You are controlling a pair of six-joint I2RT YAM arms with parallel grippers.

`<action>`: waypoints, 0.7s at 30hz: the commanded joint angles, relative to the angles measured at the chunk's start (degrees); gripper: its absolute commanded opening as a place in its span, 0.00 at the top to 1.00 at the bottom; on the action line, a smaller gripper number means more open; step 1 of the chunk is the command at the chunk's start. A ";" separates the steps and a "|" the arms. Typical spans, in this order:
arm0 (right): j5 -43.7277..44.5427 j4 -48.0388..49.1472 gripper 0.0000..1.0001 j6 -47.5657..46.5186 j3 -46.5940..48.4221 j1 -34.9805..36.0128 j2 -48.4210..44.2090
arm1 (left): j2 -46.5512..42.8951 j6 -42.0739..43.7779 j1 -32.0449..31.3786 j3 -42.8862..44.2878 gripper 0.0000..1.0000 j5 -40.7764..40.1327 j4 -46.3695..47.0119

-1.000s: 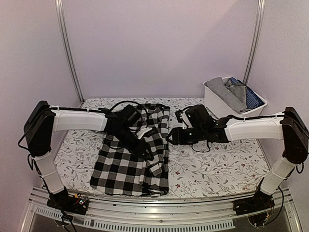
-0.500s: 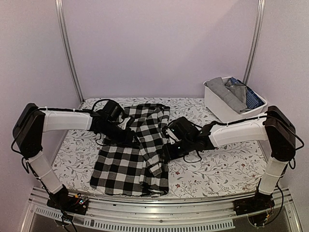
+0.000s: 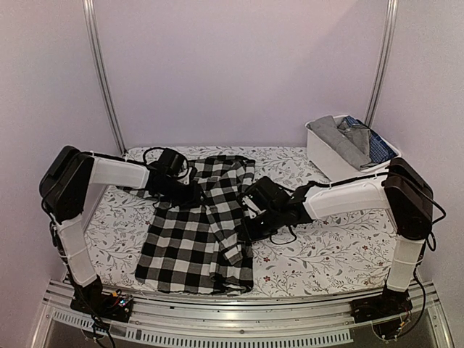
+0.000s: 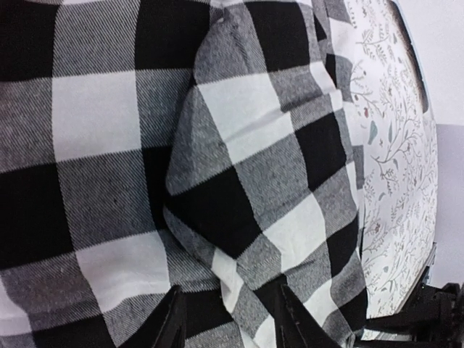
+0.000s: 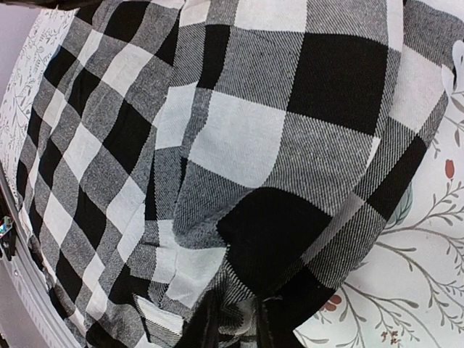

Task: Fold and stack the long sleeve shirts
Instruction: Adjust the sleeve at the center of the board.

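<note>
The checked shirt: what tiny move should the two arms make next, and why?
Probably close the left pincer on the cloth. Its fingers stand apart with a fold of the checked shirt between them, while the right pincer looks pinched shut on the shirt's right edge. With both gripping, the arms could lift and fold it together.

Soft, even, slightly dim light overhead; both wrist views show the checked shirt (image 4: 239,145) sharply, without glare.
</note>
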 commanded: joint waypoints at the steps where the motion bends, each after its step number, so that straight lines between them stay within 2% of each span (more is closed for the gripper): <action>1: -1.20 -3.34 0.87 0.57 2.79 1.05 0.34 | 4.22 -0.19 0.84 4.19 0.61 -0.20 2.49; 6: -1.22 -9.03 0.95 1.57 5.59 1.77 0.07 | 7.08 0.16 0.92 6.14 0.66 -0.03 2.42; 15: -5.43 -22.53 0.97 7.95 9.32 2.46 -1.72 | 6.18 1.59 0.91 6.99 0.94 1.05 2.13; 21: -8.32 -27.88 0.97 10.53 10.15 2.48 -3.48 | 5.11 2.22 0.93 6.59 0.98 2.50 1.71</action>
